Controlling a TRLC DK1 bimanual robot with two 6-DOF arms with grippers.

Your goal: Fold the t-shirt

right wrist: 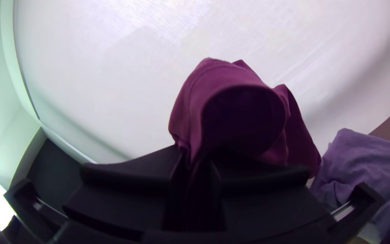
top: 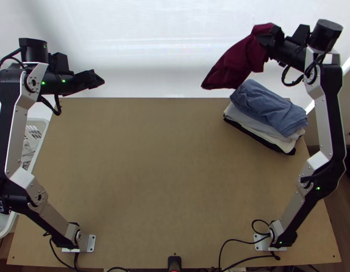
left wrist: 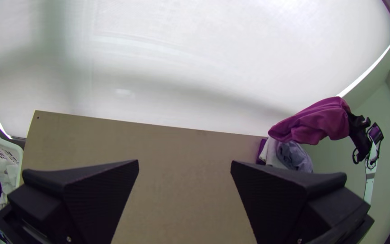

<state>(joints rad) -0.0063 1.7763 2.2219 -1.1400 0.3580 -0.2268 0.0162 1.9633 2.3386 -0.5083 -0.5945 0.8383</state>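
Black jaws are spread on the left gripper (top: 99,81). Bunched maroon cloth (top: 236,62) is pinched by the right gripper (top: 267,38), near blue-topped folded clothes (top: 268,108) on the brown desk (top: 152,177).

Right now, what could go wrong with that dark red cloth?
The right arm's fingers pinch the dark red cloth at one end, so the loose part may crease when laid down. Near the table's far edge, it might slip off if dropped. The pile of clothes has uneven layers and could slide if bumped.
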